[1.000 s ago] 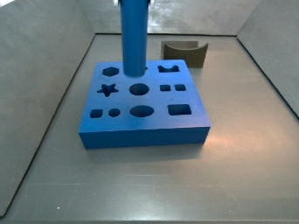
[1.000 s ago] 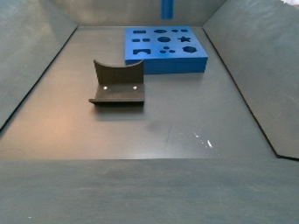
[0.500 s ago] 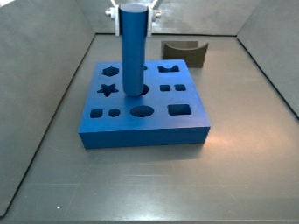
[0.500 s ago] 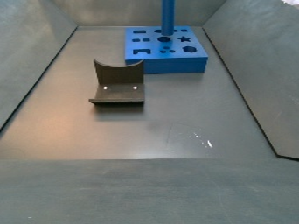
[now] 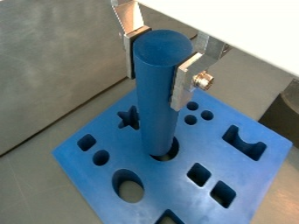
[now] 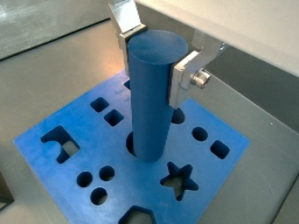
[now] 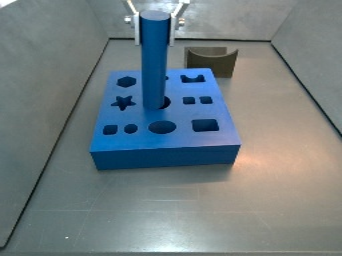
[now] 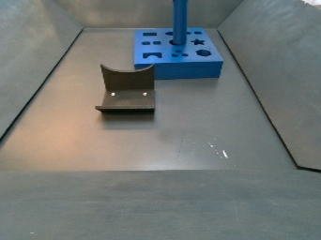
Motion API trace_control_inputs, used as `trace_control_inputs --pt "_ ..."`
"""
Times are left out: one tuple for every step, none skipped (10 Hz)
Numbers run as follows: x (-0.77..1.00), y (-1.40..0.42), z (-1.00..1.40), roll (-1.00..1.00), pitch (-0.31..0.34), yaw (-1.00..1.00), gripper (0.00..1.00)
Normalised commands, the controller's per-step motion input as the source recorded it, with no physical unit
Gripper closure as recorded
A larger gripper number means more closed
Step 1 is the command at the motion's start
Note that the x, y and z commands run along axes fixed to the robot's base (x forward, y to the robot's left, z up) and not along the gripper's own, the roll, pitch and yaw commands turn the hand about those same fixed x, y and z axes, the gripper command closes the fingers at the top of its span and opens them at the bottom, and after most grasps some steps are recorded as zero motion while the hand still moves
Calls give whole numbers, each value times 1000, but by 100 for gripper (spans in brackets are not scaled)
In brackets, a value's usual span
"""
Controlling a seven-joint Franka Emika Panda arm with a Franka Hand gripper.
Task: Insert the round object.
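The round object is a tall blue cylinder [image 7: 155, 60], upright over the blue block [image 7: 167, 142]. Its lower end is only partly over the block's middle round hole in both wrist views [image 5: 158, 105] [image 6: 149, 101]. My gripper [image 5: 160, 70] is shut on the cylinder's top, one silver finger [image 5: 131, 51] on each side; it also shows in a wrist view [image 6: 152, 70] and at the top of a side view [image 7: 155, 14]. In a side view the cylinder [image 8: 178, 23] runs up to the picture's edge and the gripper is out of view.
The block [image 8: 201, 67] has other cut-outs: a star [image 7: 122, 102], a hexagon [image 7: 124, 79], an arch, squares and an oval hole [image 7: 160, 128]. The dark fixture [image 7: 211, 60] stands behind the block and apart from it on the grey floor [image 8: 126, 89]. Grey walls surround the floor.
The gripper has come down with the cylinder. A second ago its lower end hung higher above the block; now it is lower, only partly over the middle round hole, and the gripper shows at the top.
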Motion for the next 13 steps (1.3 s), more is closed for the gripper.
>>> trace_control_inputs --pt "466 103 -289 0 41 0 100" --pt "243 74 -326 13 0 0 100" --pt "49 0 -363 0 -69 -40 100" --pt "0 0 -337 0 -99 -149 100" --pt "0 0 -300 0 -96 -266 100" --pt "-17 11 -346 0 -127 -329 100" --pt "-6 46 -346 29 -87 -386 100" --pt "-29 49 -346 23 -84 -397 100" --pt "-74 57 -369 0 -141 -380 100" --pt "-103 9 -329 0 -160 -337 100" --pt "-166 0 -343 0 -229 -237 100" --pt "-57 40 -171 -101 -229 0 100" --pt "0 0 0 0 0 0 100"
